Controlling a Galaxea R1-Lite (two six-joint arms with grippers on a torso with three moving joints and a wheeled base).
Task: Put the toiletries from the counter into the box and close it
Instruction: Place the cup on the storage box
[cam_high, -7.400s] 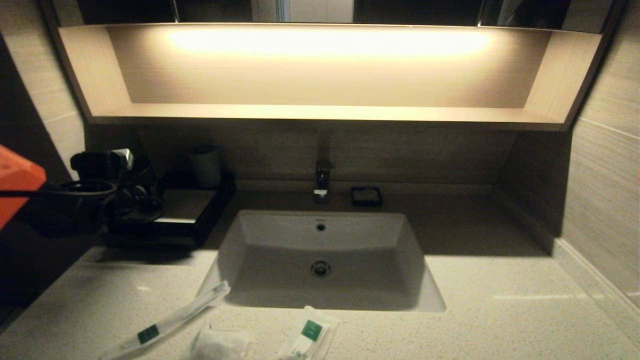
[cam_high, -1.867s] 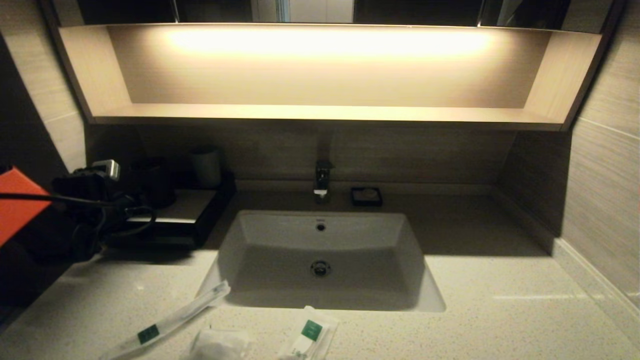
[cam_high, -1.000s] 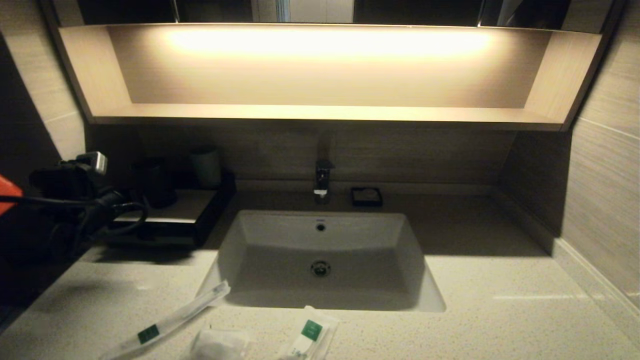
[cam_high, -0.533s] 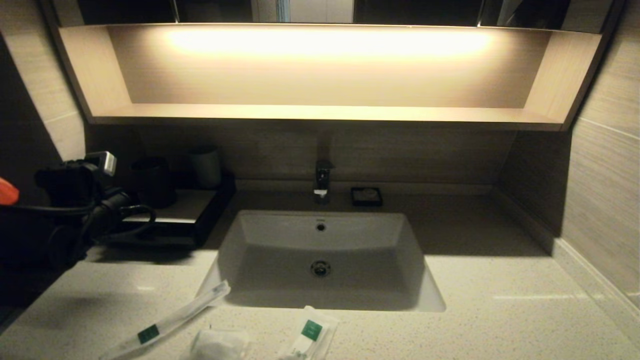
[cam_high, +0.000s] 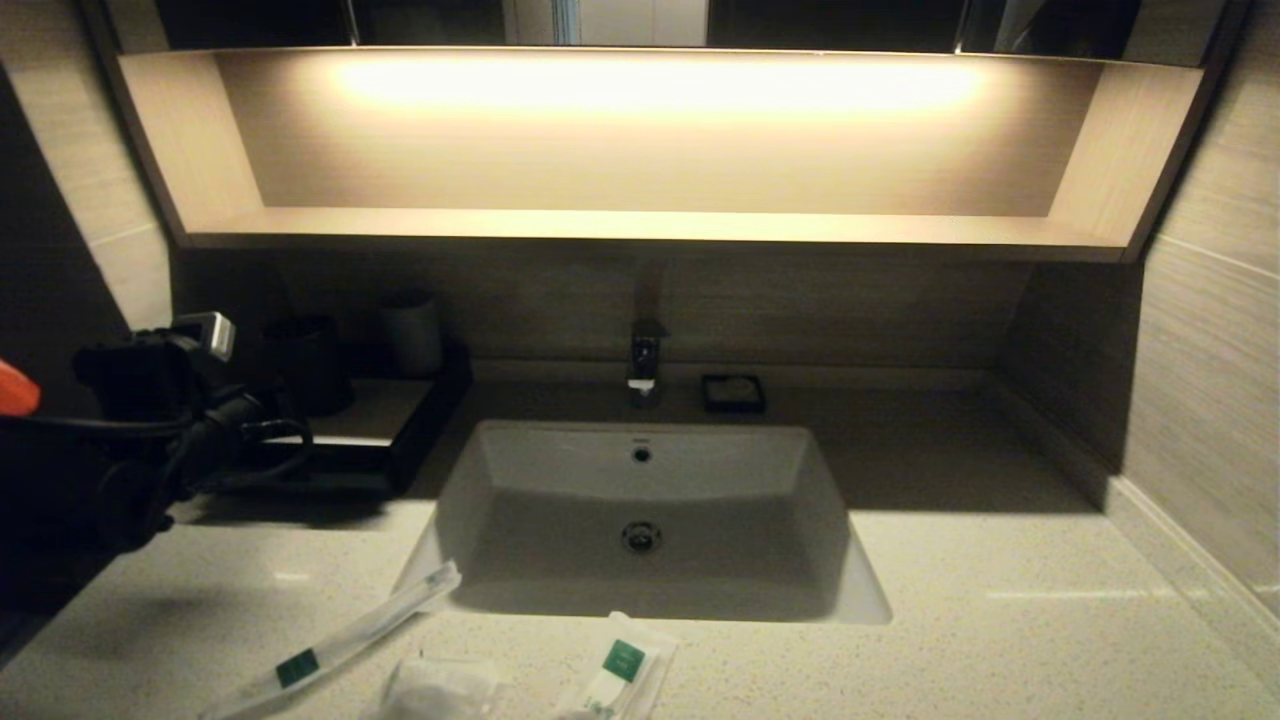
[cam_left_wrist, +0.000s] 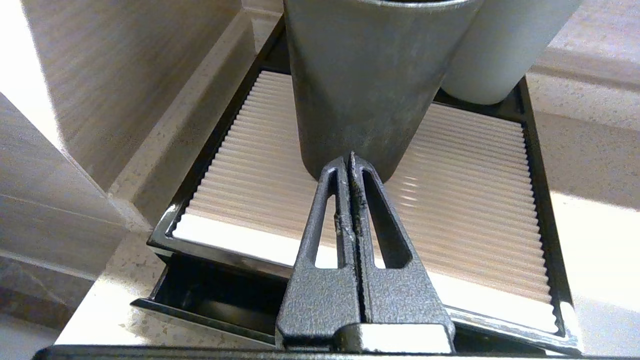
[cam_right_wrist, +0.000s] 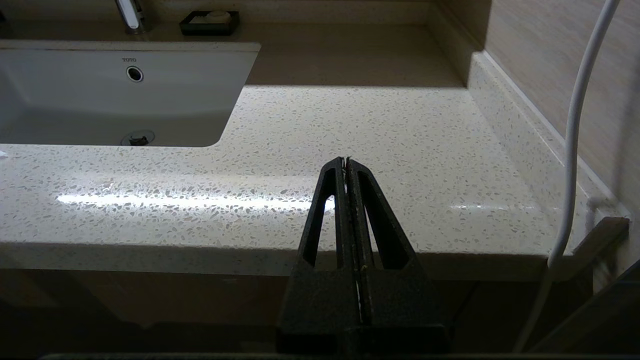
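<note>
Left gripper (cam_left_wrist: 350, 159): fingers pressed flat together, nothing between them. It's hanging over the near end of the black box (cam_left_wrist: 165, 235), tips right by the dark metal cup (cam_left_wrist: 370, 85).

Right gripper (cam_right_wrist: 346, 161): also pinched closed and empty, parked off the front edge of the counter (cam_right_wrist: 350, 135), well apart from everything.

Box: sits back-left of the sink (cam_high: 640, 520). The drawer under the ribbed top looks pulled out a bit, so you've got a dark gap at the near end. Two cups stand on it, the dark one and a pale cup (cam_left_wrist: 500, 50).

Toiletries: all on the front counter edge. Long wrapped toothbrush (cam_high: 340, 640), a crinkly clear packet (cam_high: 440, 690), and a flat sachet with a green label (cam_high: 620, 670).

Handling, my guess: these are light, soft, slippery film wraps. You'll want to pinch the toothbrush mid-length where the stiff handle is. The sachet lies flat, so grab an edge. Packet will squash, so go gentle.

Watch out: those cups could tip if you shove the drawer.
</note>
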